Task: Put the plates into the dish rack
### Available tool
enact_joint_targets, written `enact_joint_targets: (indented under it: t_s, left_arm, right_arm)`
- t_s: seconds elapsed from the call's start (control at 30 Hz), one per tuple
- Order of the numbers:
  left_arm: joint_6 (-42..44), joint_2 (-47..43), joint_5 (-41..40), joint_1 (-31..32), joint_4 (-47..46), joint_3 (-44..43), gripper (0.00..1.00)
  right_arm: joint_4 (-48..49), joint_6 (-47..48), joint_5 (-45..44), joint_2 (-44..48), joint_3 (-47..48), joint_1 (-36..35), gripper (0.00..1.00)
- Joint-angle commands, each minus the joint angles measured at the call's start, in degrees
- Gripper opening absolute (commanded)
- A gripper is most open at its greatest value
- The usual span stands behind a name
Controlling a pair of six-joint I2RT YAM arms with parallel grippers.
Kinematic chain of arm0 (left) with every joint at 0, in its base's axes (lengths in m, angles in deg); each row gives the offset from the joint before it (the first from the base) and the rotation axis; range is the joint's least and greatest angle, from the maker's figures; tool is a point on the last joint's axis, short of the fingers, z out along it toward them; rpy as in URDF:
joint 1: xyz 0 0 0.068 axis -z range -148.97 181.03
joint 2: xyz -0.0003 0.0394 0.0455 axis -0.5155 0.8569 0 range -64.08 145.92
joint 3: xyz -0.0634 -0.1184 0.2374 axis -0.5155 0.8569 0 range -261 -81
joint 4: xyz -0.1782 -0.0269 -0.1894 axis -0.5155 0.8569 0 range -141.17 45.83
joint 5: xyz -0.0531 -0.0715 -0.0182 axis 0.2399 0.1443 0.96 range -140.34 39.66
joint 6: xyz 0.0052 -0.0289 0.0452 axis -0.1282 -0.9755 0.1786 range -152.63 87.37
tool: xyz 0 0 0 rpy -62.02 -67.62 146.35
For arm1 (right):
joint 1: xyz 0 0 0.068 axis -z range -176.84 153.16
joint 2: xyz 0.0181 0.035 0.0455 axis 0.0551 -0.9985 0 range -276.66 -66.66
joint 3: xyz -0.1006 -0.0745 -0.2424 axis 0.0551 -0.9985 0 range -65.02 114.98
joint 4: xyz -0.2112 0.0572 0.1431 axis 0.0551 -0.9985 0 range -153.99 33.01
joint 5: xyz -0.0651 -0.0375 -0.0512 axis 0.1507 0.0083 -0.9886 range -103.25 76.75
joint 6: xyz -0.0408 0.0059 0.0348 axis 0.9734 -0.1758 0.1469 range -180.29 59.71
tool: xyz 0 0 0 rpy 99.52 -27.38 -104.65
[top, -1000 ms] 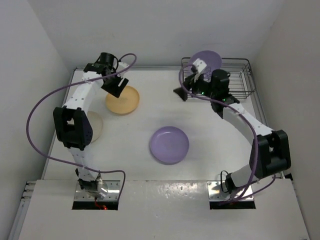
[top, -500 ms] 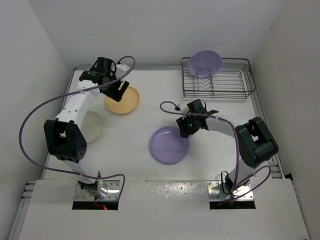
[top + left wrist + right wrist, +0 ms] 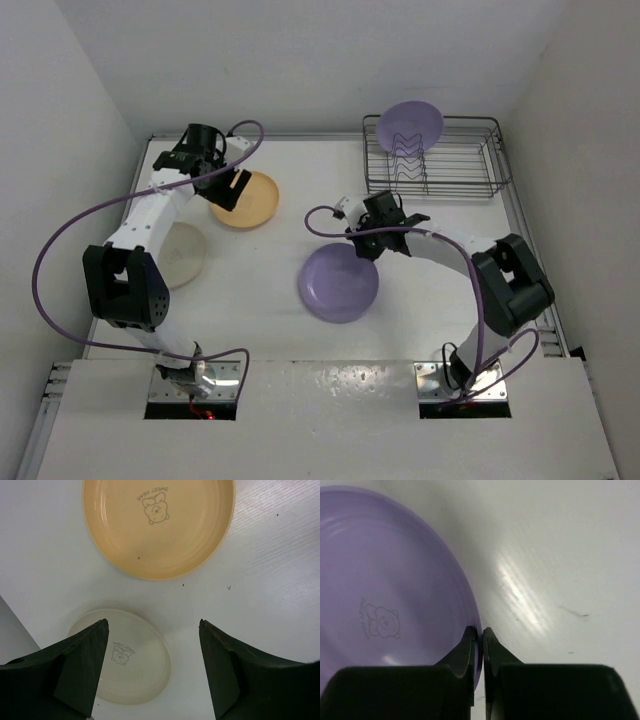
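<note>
My right gripper (image 3: 480, 630) is shut on the near rim of a lavender plate (image 3: 385, 590), one finger inside the rim and one outside. From above, that plate (image 3: 336, 285) lies mid-table with the right gripper (image 3: 364, 247) at its far-right edge. A second lavender plate (image 3: 410, 124) stands upright in the grey wire dish rack (image 3: 480, 160) at the back right. My left gripper (image 3: 152, 625) hangs open above the table between the orange-yellow plate (image 3: 157, 525) and the cream-white plate (image 3: 127, 660), holding nothing. From above, the left gripper (image 3: 232, 188) sits at the orange-yellow plate's (image 3: 250, 205) left edge.
White walls close in the table on the left, back and right. The left arm's purple cable (image 3: 60, 240) loops out over the left side. In the top view the left arm partly covers the cream-white plate (image 3: 188, 255). The rack's right part holds only wire dividers.
The right arm swung from the rack down to the lavender plate on the table, and its jaws closed on the rim. The left gripper shifted slightly towards the orange-yellow plate's left edge, staying open.
</note>
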Motion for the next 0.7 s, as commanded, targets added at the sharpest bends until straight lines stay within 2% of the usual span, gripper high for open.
enact_joint_targets:
  t_s: [0.0, 0.1, 0.23, 0.27, 0.33, 0.47, 0.53, 0.6, 0.67]
  left_arm:
    - [0.81, -0.55, -0.33, -1.42, -2.41, 0.02, 0.78]
    - [1.42, 1.81, -0.33, -2.48, -2.41, -0.51, 0.78]
    - [1.42, 4.72, -0.33, -3.1, -2.41, -3.05, 0.78]
    - [1.42, 5.25, -0.33, -3.62, -2.41, -3.58, 0.78]
    - [1.42, 6.31, -1.11, -3.62, -2.41, -5.16, 0.78]
    - [2.65, 8.85, -3.66, -3.62, -1.79, -7.71, 0.78]
    - [3.18, 10.43, -4.54, -4.15, -1.18, -8.59, 0.78]
    - [3.18, 11.84, -5.51, -4.15, -0.57, -10.78, 0.78]
    - [3.18, 14.11, -6.13, -4.15, 0.22, -12.19, 0.78]
  right_arm:
    - [4.13, 16.99, -3.61, 8.1, 4.67, 2.51, 0.0]
    - [11.33, 23.93, 2.62, 14.09, 8.44, 5.95, 0.0]
    - [22.57, 34.82, 8.62, 12.45, 17.31, 11.22, 0.0]
    - [24.95, 38.58, 12.46, 11.92, 18.13, 13.41, 0.0]
    - [33.99, 40.19, 14.51, 8.07, 22.67, 15.36, 0.0]
    - [44.98, 46.06, 13.99, -2.13, 30.26, 20.81, 0.0]
    - [48.42, 50.89, 13.11, -8.69, 33.76, 22.91, 0.0]
    - [46.52, 56.53, 13.28, -11.28, 37.01, 23.97, 0.0]
    - [46.68, 56.29, 13.55, -15.41, 40.18, 25.03, 0.0]
